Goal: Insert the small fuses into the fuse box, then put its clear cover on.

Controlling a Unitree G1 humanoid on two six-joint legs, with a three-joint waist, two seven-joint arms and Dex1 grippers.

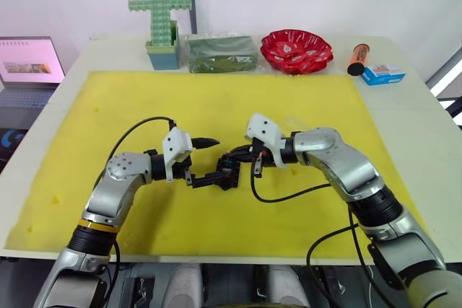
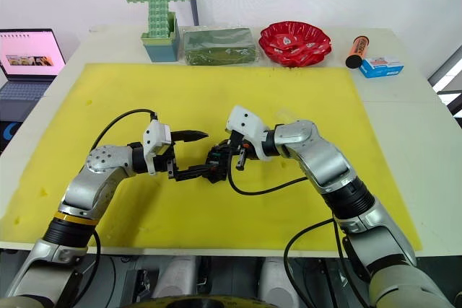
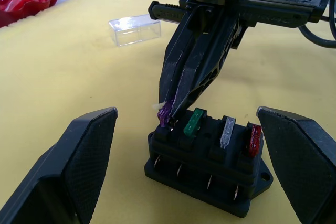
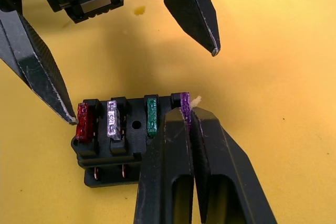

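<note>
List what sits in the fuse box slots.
The fuse box holds red, grey and green fuses; the right gripper pinches the purple one at the end slot. Its blades are hidden.

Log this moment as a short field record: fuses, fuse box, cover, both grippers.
fuse box: on the yellow mat, between the open left gripper's fingers
red fuse, grey fuse, green fuse: standing in slots
purple fuse: at the end slot, pinched by the right gripper
clear cover: lying on the mat, off the box
left gripper: open, straddling the box
</note>
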